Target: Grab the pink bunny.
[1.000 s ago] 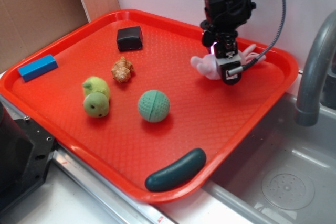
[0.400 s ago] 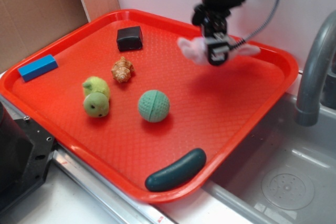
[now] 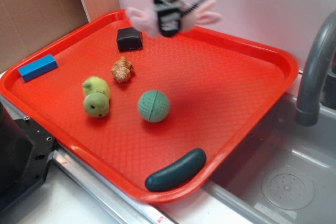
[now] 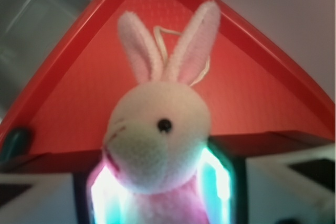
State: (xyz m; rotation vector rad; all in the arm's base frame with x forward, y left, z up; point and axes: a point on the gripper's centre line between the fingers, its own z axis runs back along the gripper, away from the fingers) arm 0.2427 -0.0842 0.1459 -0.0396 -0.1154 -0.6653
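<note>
No readable writing or brand marks anywhere. Nearest in the exterior view, a dark green cucumber-shaped toy on the red tray rim; farther in, green ball, yellow-green plush toy, shell, blue block, black block. Above the far edge, blurred, gripper clamped on the pink bunny, lifted clear of the tray. Only in the wrist view: whitish face, black eye, two upright pink ears on the pink bunny, body pinched between lit fingers.
</note>
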